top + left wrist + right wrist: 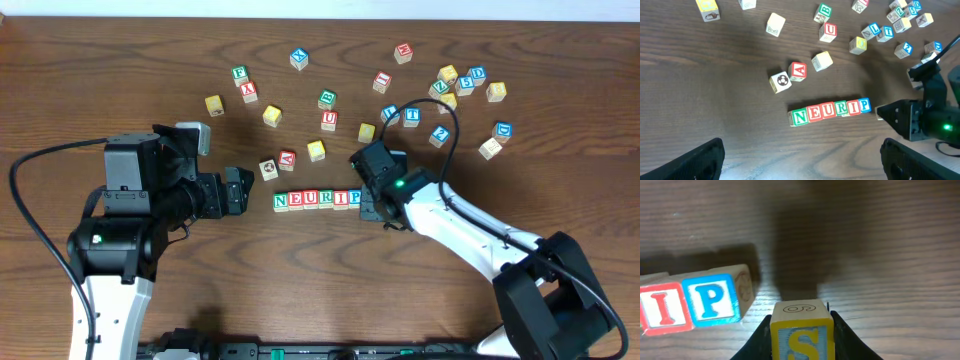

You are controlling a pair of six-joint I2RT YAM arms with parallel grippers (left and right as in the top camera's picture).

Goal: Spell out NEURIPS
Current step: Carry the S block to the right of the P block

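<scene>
Final letter: the right end effector (801,326) grasps the yellow-faced S cube (802,342); next, set it flush against the blue P cube (712,300), just left-ahead. The left end effector (802,165) hangs released.

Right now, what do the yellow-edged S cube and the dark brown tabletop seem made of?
The yellow-edged S cube: likely pale wood, matte, with painted faces; its top face is tan with a dark outlined figure. The dark brown tabletop: wood or wood-look laminate, streaked grain, faint sheen.
</scene>
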